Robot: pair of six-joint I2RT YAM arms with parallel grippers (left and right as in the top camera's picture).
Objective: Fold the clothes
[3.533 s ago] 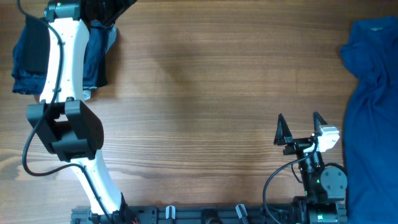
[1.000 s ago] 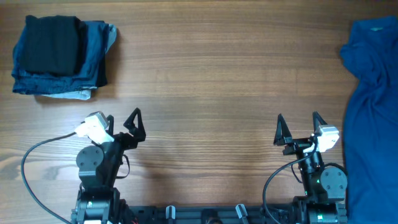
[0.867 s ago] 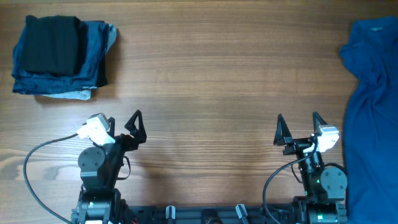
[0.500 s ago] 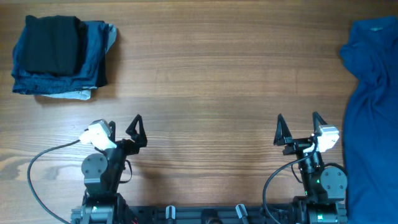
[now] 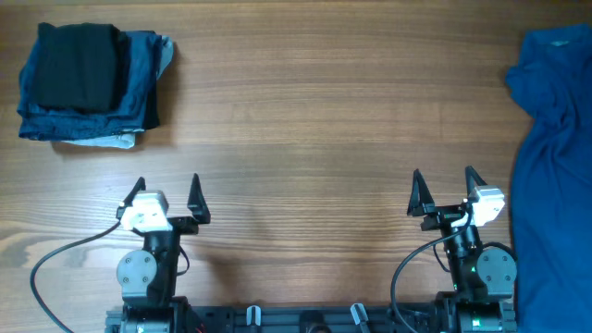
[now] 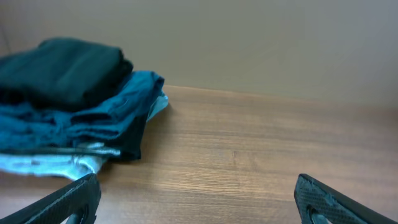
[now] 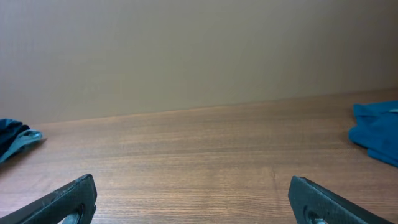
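Observation:
The clothes in play are a black garment (image 5: 79,67), folded into a neat rectangle and resting on top of a stack of dark blue folded garments (image 5: 139,88) at the far left corner. The left wrist view shows the black garment (image 6: 62,71) on that stack (image 6: 93,118), well ahead and to the left. My left gripper (image 5: 166,182) hovers near the front edge, open and empty (image 6: 196,186), far from the stack. My right gripper (image 5: 444,173) is open and empty too (image 7: 191,186), over bare wood at the front right.
A royal blue garment (image 5: 555,139) lies loosely spread along the right edge, and one corner of it shows in the right wrist view (image 7: 376,127). The wooden table (image 5: 305,120) stretches between the stack and this garment. Cables trail by both arm bases.
The left arm has pulled back from over the stack to the front edge. In the last second it turned to point straight ahead. The right arm has not moved.

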